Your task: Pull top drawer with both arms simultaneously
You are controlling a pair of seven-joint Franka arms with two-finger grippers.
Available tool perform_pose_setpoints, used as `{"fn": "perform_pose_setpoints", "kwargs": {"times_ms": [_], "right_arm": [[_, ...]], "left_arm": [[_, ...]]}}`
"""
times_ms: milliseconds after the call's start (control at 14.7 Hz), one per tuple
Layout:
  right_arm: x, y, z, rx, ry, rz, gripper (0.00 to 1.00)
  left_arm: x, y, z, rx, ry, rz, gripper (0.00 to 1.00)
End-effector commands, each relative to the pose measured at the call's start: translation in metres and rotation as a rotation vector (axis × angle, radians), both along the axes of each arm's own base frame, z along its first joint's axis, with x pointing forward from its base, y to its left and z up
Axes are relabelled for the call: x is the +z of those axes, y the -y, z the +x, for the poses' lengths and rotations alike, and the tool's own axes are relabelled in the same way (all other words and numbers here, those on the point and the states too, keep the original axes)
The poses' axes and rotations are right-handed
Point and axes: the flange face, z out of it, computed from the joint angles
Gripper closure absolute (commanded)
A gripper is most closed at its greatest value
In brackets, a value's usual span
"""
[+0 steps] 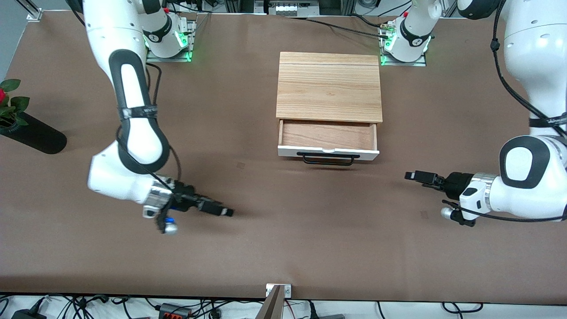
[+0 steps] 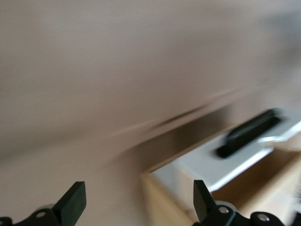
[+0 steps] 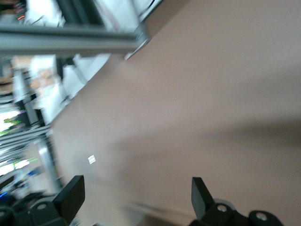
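Nearest us, our right end effector (image 1: 227, 212) and left end effector (image 1: 409, 175) hover spread-fingered above the worktop (image 1: 274, 239), top drawer (image 1: 328, 153) pulled out.

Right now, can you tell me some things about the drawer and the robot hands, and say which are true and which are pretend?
1. The top drawer is pulled out, showing its wood inside. True.
2. The left hand is gripping the black handle. False: it is over bare table toward the left arm's end, apart from the handle, fingers open.
3. The right hand holds nothing. True: its fingers are open over the table.
4. A toy lies inside the drawer. False: nothing shows on the wood inside it.
5. A plant stands at the right arm's end of the table. True.
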Motion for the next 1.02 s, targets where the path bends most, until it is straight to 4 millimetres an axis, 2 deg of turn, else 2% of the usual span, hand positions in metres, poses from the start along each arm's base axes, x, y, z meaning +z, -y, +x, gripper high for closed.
{"fn": "perform_pose_setpoints", "kwargs": {"times_ms": [0,68,136,204,272,340,408,476,544,612,748,951], "right_arm": [[0.041,0.032,0.006,-0.060,0.001,-0.193,0.00],[0.047,0.050,0.008,-0.075,0.005,-0.243,0.00],[0.065,0.069,0.008,-0.076,0.006,-0.276,0.00],[0.072,0.095,0.007,-0.083,-0.016,-0.318,0.00],[0.083,0.117,0.003,-0.072,-0.053,-0.373,0.00],[0.109,0.132,0.003,-0.066,-0.055,-0.409,0.00],[0.131,0.142,0.001,-0.059,-0.057,-0.449,0.00],[0.139,0.158,-0.002,-0.068,-0.077,-0.486,0.00],[0.146,0.178,-0.006,-0.087,-0.096,-0.513,0.00],[0.148,0.188,-0.008,-0.094,-0.111,-0.536,0.00],[0.171,0.211,-0.019,-0.092,-0.121,-0.609,0.00],[0.180,0.232,-0.029,-0.100,-0.164,-0.654,0.00]], "left_arm": [[0.054,-0.008,-0.013,-0.035,0.027,0.265,0.00],[0.069,-0.012,-0.019,-0.018,0.014,0.324,0.00],[0.090,-0.013,-0.026,-0.001,0.012,0.362,0.00],[0.114,-0.013,-0.033,0.022,0.026,0.413,0.00],[0.144,-0.005,-0.041,0.025,0.060,0.460,0.00],[0.169,0.006,-0.050,0.016,0.095,0.497,0.00],[0.189,0.008,-0.061,0.021,0.120,0.508,0.00],[0.209,0.008,-0.077,0.031,0.143,0.509,0.00],[0.219,0.008,-0.092,0.036,0.154,0.509,0.00],[0.224,0.006,-0.100,0.047,0.196,0.512,0.00],[0.220,0.008,-0.121,0.097,0.261,0.475,0.00],[0.220,-0.009,-0.140,0.204,0.351,0.413,0.00]]}}
